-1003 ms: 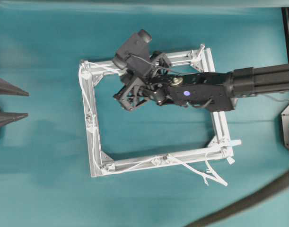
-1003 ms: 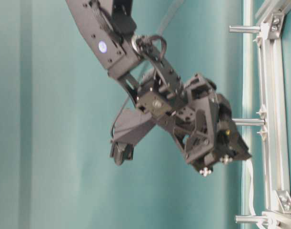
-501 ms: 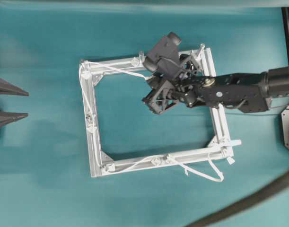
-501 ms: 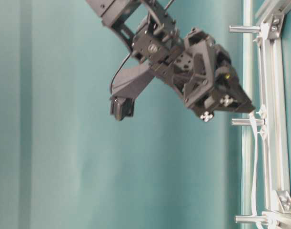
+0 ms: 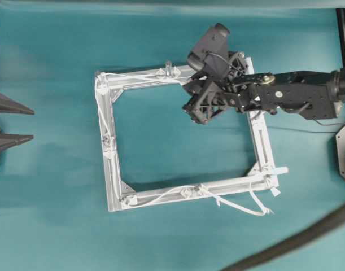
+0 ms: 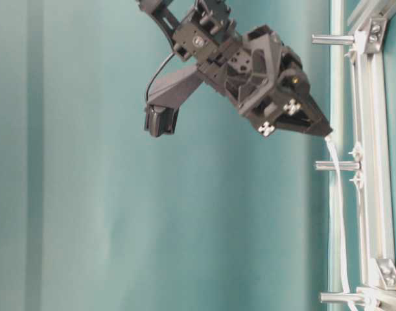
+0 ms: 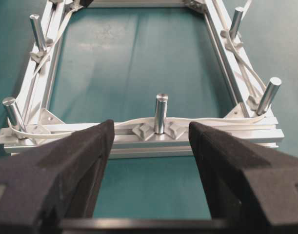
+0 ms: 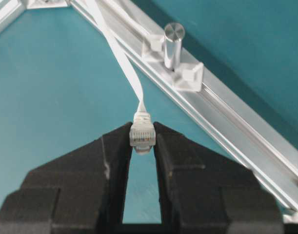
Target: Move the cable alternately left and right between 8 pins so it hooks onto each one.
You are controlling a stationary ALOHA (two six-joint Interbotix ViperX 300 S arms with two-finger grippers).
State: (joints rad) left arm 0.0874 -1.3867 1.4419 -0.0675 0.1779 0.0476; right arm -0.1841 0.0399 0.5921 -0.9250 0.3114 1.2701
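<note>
**Right gripper holds the plug near the top rail**

On the left of the overhead view, the left gripper [image 7: 149, 146] waits with its jaws spread wide and nothing between them. Its wrist camera looks along the frame [image 5: 104, 158] at a pin [image 7: 161, 113] on the near rail, where the cable [image 5: 155, 84] runs flat around the pin's base.

From there the cable follows the left rail, the bottom rail and part of the top rail in the overhead view, with a loose loop spilling off the lower right corner. Its free end rises to the right gripper [image 8: 141, 146], which is clenched on the plug [image 8: 142, 135] above the top rail.

The cable looks like a thin flat ribbon: light, limp and likely to twist or sag when slack. It should hook a pin only under gentle tension. The plug is the one rigid part, so it seems the best hold. Its plastic looks small and smooth, so it could slip under a hard pull.

The right wrist view alone shows the plug pinched between the pads, with a pin [image 8: 173, 44] ahead and to the right. The table-level view alone shows the plug lifted clear of the frame. The overhead view alone shows the whole route.
</note>
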